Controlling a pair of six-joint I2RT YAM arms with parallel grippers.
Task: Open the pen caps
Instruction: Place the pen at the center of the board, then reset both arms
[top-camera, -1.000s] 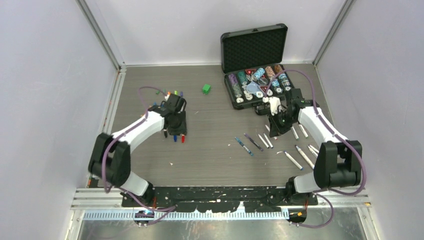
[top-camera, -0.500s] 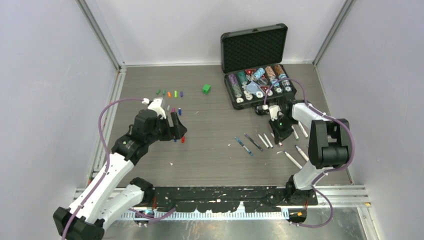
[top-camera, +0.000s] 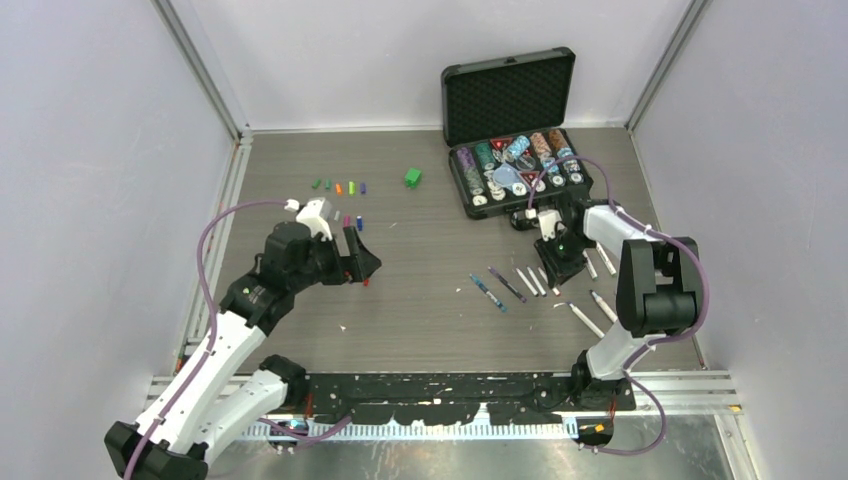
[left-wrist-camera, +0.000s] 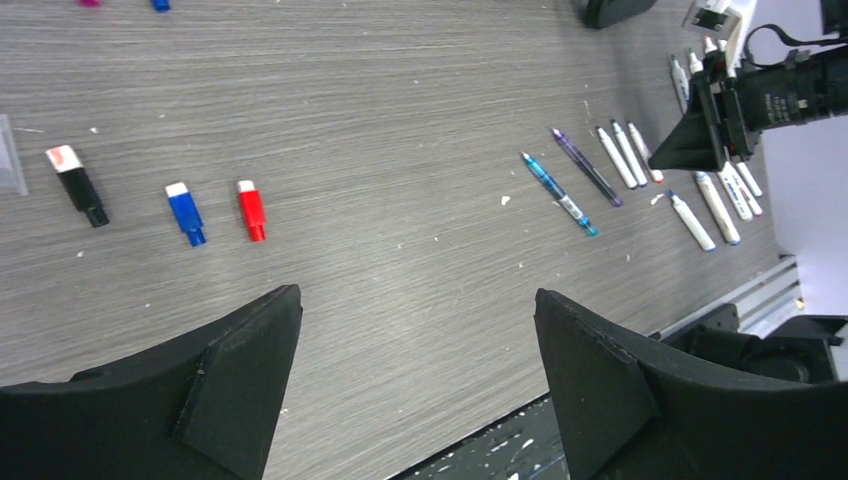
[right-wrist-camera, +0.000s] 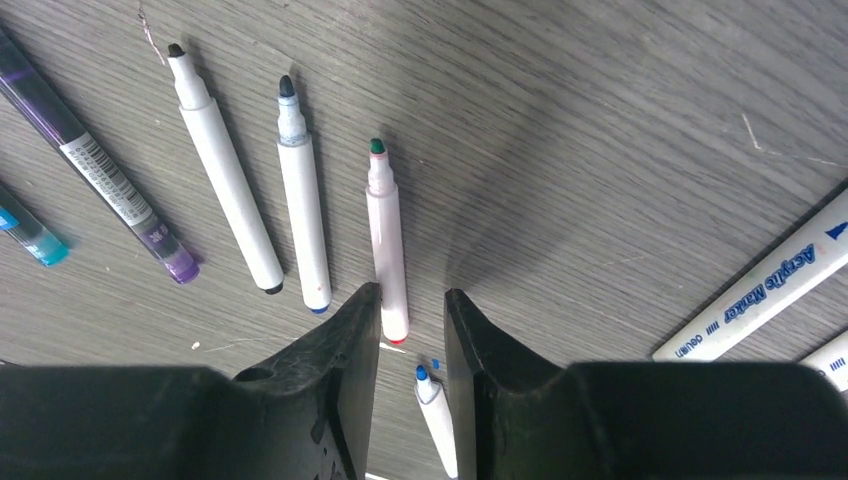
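Release on both sides. Nearest the arm bases, the slim white-barrelled marker pens (top-camera: 588, 321) lie uncapped in a loose fan on the grey wood-grain table (top-camera: 430, 320). Just beyond them the right gripper (right-wrist-camera: 413, 292), clenched a second ago, has begun to part. Its jaws stand narrowly apart and grasp nothing. The white pen with a green tip (right-wrist-camera: 385, 235) lies flat on the table, its red tail end right at one fingertip (right-wrist-camera: 345, 345); whether they touch cannot be told. A blue-tipped pen (right-wrist-camera: 437, 405) shows on the table through the gap.

The left gripper (left-wrist-camera: 415, 300) has lifted and drawn back from the caps. Its jaws have gone from nearly closed to wide apart and empty. Beyond it the small red plastic cap (left-wrist-camera: 250, 210), the blue plastic cap (left-wrist-camera: 186, 212) and the black plastic cap (left-wrist-camera: 78, 186) lie side by side, not touching.

The likely reading is that one pen has just been parted from its cap and both pieces set down. Farther off lie a row of small coloured caps (top-camera: 338, 187), a green cube (top-camera: 412, 177) and an open black case of poker chips (top-camera: 515, 165).
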